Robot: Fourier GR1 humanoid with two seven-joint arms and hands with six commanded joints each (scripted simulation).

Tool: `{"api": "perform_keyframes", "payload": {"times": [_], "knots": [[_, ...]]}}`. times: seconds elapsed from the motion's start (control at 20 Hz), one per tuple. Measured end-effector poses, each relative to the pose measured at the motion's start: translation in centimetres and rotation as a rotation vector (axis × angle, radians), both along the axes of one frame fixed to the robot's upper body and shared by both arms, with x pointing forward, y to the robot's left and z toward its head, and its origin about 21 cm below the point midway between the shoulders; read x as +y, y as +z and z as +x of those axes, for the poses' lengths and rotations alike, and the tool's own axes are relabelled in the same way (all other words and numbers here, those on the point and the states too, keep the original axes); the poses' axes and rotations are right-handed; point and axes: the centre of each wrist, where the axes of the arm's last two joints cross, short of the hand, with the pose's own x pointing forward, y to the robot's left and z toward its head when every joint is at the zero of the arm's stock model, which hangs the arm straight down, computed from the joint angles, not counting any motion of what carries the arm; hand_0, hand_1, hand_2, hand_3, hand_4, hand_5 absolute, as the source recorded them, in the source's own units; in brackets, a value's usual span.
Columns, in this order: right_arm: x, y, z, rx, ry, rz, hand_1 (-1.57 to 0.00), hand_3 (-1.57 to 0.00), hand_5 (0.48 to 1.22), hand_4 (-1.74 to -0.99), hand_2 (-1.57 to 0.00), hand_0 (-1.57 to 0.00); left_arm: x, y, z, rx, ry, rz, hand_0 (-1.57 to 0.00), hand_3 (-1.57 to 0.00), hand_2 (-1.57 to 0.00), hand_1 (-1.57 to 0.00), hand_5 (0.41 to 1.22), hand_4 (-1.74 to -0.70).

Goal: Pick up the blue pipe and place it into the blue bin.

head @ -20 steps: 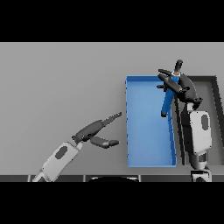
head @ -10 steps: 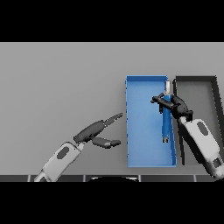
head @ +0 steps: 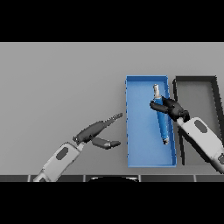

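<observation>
- The fingers (head: 158,105) of the right hand (head: 170,108) are curled round the upper part of the long blue cylindrical pipe with pale grey ends (head: 161,117), holding it inside the blue bin; the hand's white and grey arm comes in from the lower right corner.
- Nearest, at the lower left, the left hand (head: 94,133) is held just above the grey counter (head: 61,87), its fingers (head: 114,118) stretched straight out toward the blue bin and its thumb spread apart below them; they hold nothing.
- The left hand's fingertips stop just short of the bin's left wall, and I cannot tell whether they touch the counter.
- The shallow rectangular blue bin with low walls (head: 135,148) stands on the counter, right of centre, its long sides running from near to far.
- The pipe lies lengthwise over the right half of the bin's floor, slightly tilted, with its near end close to the right wall and its far end pointing toward the far wall.
- Whether the pipe's near end rests on the bin floor or hangs just above it cannot be told.
- Just beside the blue bin on its right stands a dark grey rectangular bin of like shape (head: 197,87), its far end level with the blue bin's; the right arm crosses over its near part.
</observation>
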Motion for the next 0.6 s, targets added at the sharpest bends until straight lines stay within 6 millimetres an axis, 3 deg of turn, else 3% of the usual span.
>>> {"api": "perform_keyframes", "payload": {"times": [0.25, 0.6], "knots": [[-0.29, -0.57, -0.49, 0.002, -0.022, -0.033, -0.03, -0.02, 0.795, -1.182, -0.03, -0.04, -0.06, 0.1, -0.26, 0.004, -0.002, -0.012, 0.0, 0.0, 0.0, 0.0, 0.472, -0.83], [0.4, -0.5, -0.04, -0.03, 0.0, -0.033, -0.01, -0.01, 0.769, -1.186, -0.01, -0.02, -0.52, 0.73, -0.17, -0.004, 0.007, 0.009, 0.0, 0.0, 0.0, 0.0, 0.474, -0.83]]}}
